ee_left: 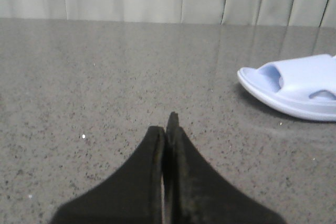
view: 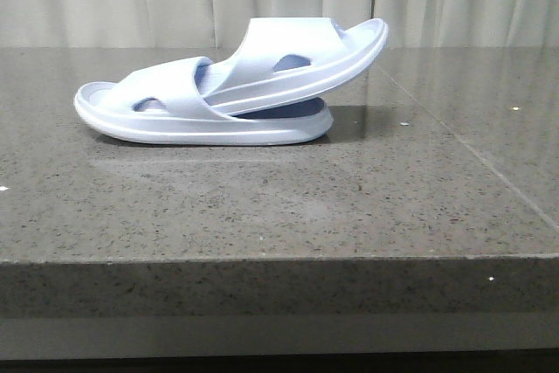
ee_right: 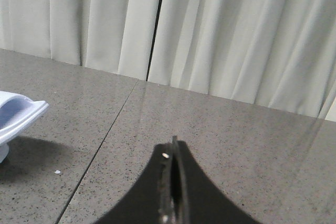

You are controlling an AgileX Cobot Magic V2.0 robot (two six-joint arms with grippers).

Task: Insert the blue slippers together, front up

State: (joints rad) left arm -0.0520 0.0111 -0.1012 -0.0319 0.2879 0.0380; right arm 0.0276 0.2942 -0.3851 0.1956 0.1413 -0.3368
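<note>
Slippers point(view: 236, 85) nested on table point(view: 262, 207), upper one tilted. L gripper point(ee_left: 168, 129), R gripper point(ee_right: 173, 153) both closed, empty, apart from slippers.

- Left wrist view: two matte black fingers point(ee_left: 181, 182), broad at the base and tapering to narrow tips.
- Surface dull and faintly grainy, with a slightly rough texture along the inner edges.
- Thin pale seam visible low between the two black pieces.
- Right wrist view: same black tapered fingers point(ee_right: 197, 192), flaring outward toward the base in a curved, horn-like outline.
- Inner edges greyish and worn-looking, with small pale specks near the tip and near the base.
- No cables, screws, or printed markings discernible on either pair.
- Nothing of either arm visible in the front view.
</note>
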